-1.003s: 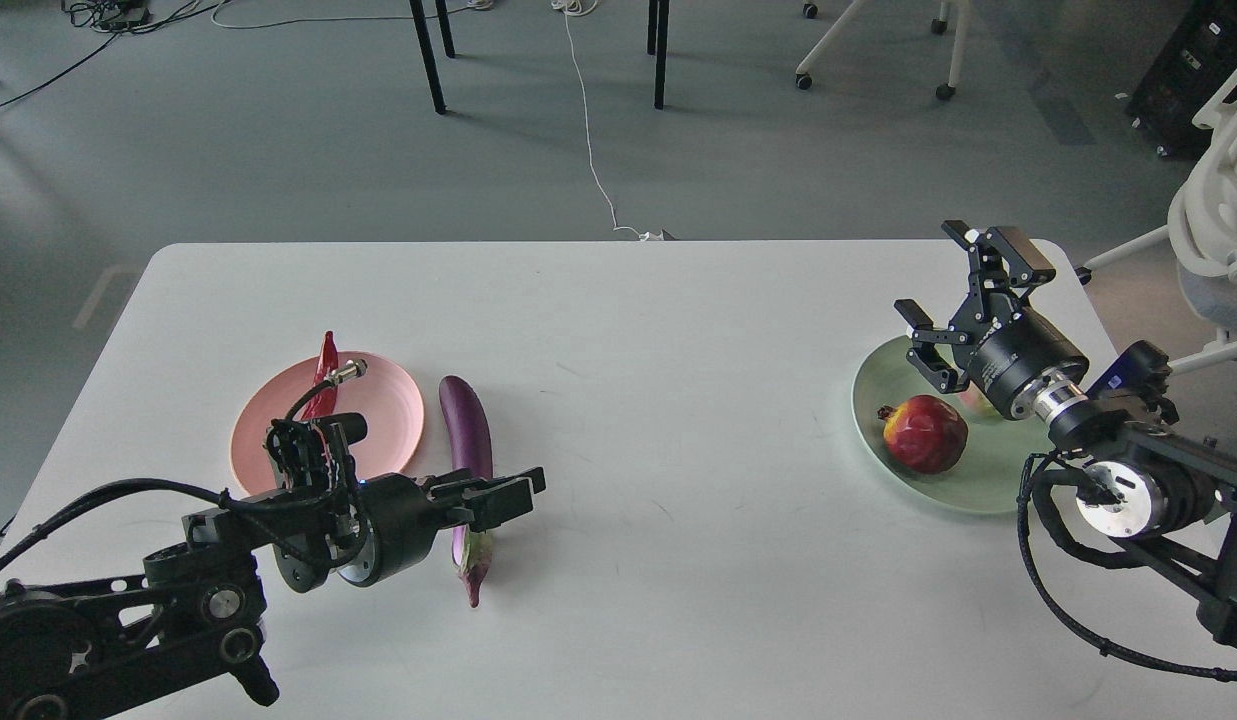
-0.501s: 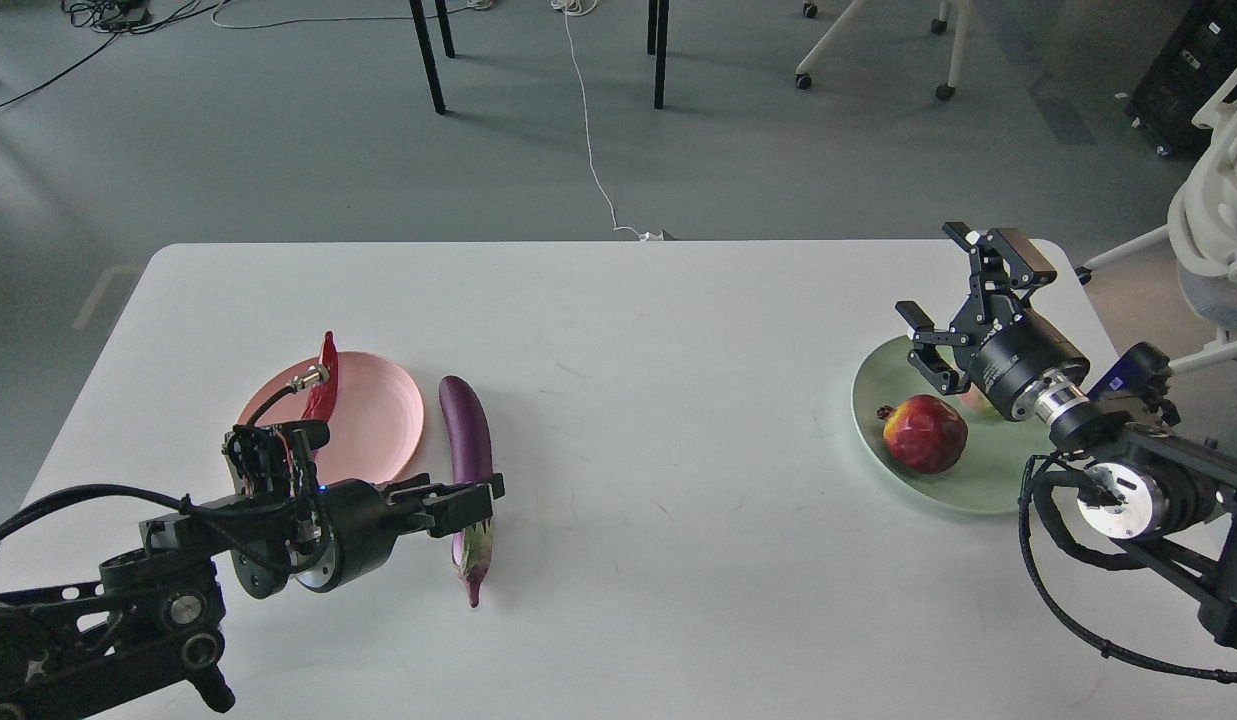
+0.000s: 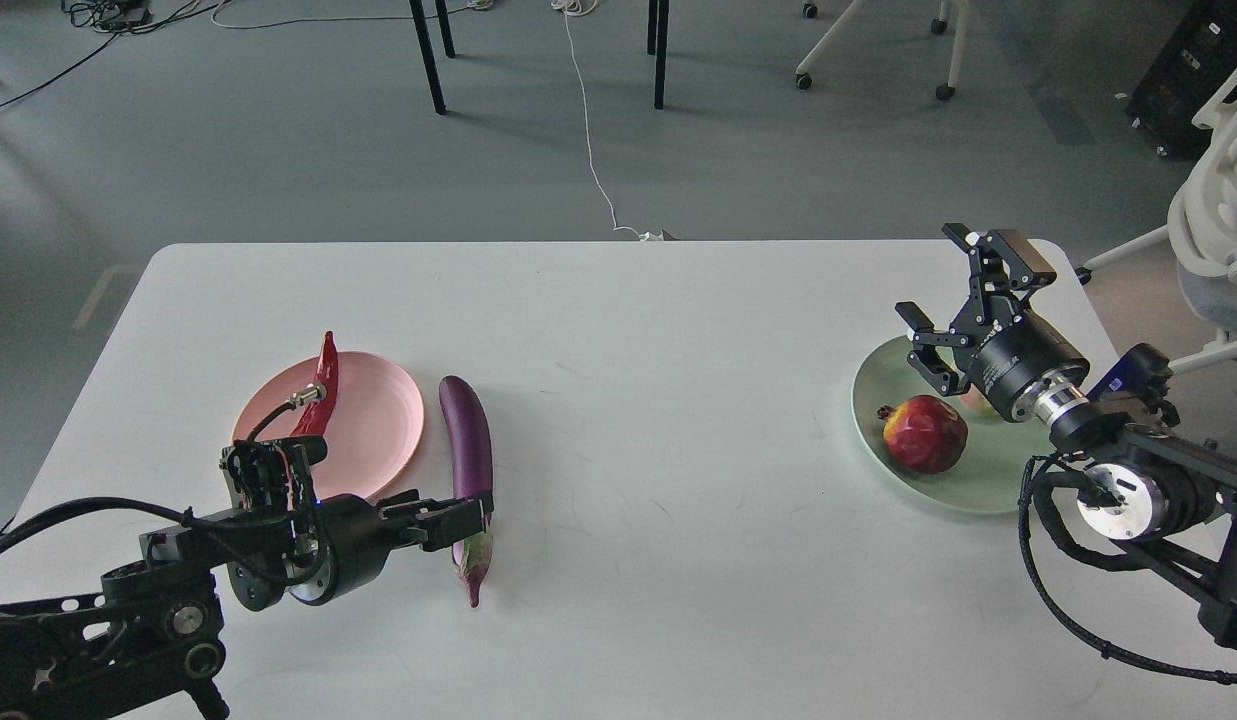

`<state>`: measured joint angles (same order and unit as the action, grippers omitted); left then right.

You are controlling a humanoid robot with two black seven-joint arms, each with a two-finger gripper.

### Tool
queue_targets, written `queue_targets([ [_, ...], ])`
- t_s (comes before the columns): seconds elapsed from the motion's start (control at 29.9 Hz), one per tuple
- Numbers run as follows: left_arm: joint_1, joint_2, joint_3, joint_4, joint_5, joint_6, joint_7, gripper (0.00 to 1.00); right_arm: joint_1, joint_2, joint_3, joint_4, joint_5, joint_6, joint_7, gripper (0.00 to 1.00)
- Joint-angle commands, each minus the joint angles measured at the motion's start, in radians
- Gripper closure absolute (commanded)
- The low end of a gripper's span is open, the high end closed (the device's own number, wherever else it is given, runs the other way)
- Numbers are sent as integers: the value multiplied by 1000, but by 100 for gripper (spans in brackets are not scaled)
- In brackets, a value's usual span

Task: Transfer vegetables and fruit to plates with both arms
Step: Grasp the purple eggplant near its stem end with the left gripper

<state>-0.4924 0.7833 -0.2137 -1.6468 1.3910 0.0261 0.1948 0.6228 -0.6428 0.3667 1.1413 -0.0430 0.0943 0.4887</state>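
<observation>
The red chili pepper (image 3: 322, 385) lies across the far left of the pink plate (image 3: 383, 425), its tip past the rim. The purple eggplant (image 3: 467, 440) lies on the table just right of that plate, calyx toward me. My left gripper (image 3: 456, 517) points right, its tips at the eggplant's calyx end; it is seen as one dark mass. The pomegranate (image 3: 925, 432) sits on the mint green plate (image 3: 978, 492). The pale fruit (image 3: 972, 401) peeks out behind my right gripper (image 3: 963, 305), which is open and empty above the plate's far side.
The white table (image 3: 678, 450) ends close to the right of the green plate. A white chair (image 3: 1218, 230) stands off the table's right corner. Table legs and a cable are on the floor beyond the far edge.
My left arm has drawn back to the left and lower; its tips, earlier past the eggplant, now stop at its calyx end. The eggplant and the right arm have not moved.
</observation>
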Motion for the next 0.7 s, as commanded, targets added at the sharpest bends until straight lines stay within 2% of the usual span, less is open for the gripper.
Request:
queue_targets([
  [0.0, -3, -29, -1, 28, -1, 0, 0, 1, 0, 0, 0, 0, 0, -1, 0, 3],
  [0.27, -9, -53, 0, 53, 0, -2, 5, 1, 0, -3, 0, 0, 0, 1, 0, 3],
  [0.4, -11, -58, 0, 62, -1, -9, 2, 4, 0, -5, 0, 0, 0, -1, 0, 3],
  [0.47, -14, -58, -1, 71, 0, -32, 2, 14, 0, -3, 0, 0, 0, 1, 0, 3],
  [0.53, -15, -59, -4, 78, -1, -55, 2, 34, 0, -3, 0, 0, 0, 1, 0, 3],
  [0.57, -15, -59, -6, 78, -1, -64, 5, 49, 0, -3, 0, 0, 0, -1, 0, 3],
  [0.6, -17, -61, -4, 78, -1, -69, 9, 60, 0, -3, 0, 0, 0, -1, 0, 3],
  [0.67, -17, -64, -6, 79, -1, -71, 12, 61, 0, -3, 0, 0, 0, 1, 0, 3],
])
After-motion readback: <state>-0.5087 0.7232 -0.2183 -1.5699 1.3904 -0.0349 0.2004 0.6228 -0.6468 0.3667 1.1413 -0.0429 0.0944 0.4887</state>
